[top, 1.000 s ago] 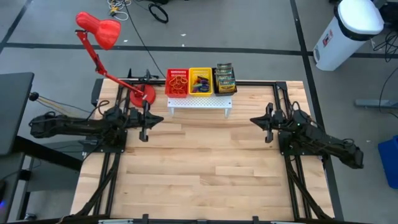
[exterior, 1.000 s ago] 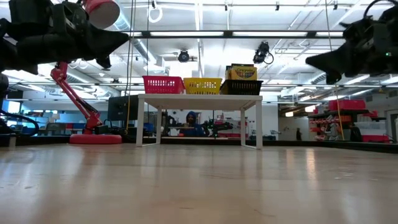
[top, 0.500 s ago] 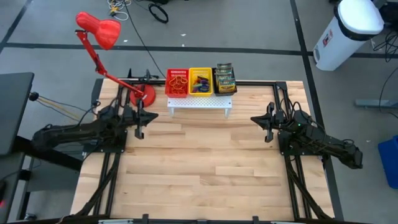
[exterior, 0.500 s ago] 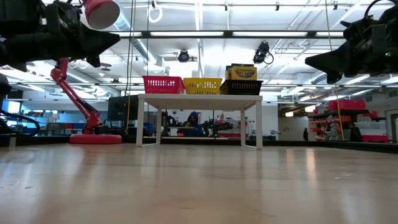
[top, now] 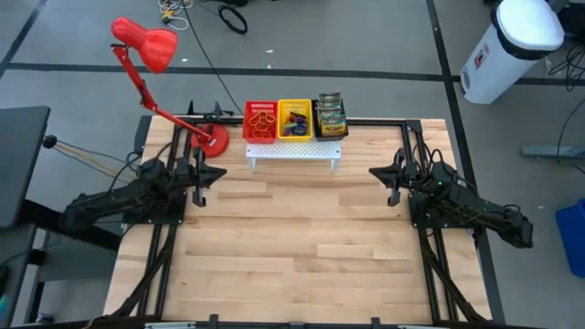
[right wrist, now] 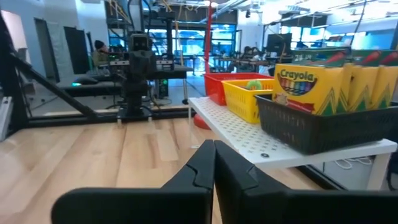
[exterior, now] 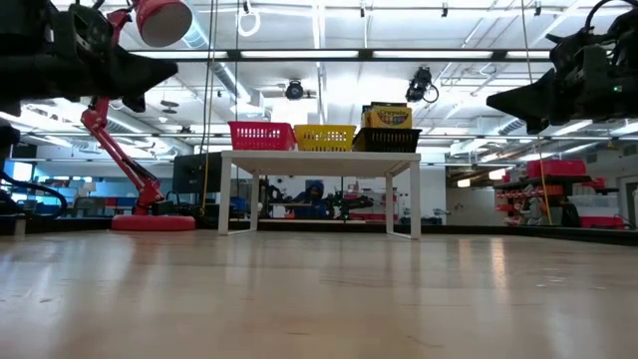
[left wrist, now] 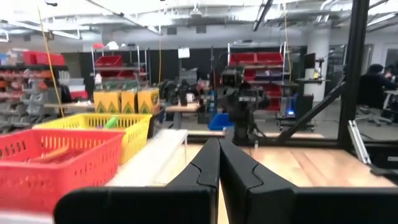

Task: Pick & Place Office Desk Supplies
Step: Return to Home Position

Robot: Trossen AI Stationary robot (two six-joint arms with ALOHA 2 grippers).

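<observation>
Wooden table (top: 302,228): left gripper (left wrist: 219,142) and right gripper (right wrist: 213,144) hover at opposite sides, fingers pressed together, empty; crayon boxes (right wrist: 305,87) sit in black bin (right wrist: 311,134).

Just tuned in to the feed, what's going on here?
Nothing is being handled. The left gripper and right gripper are shut and empty, held above the table at its sides. The crayon boxes sit in the black bin and rubber bands in the red bin, beside a yellow bin on the white perforated rack. Sorting looks done.
</observation>
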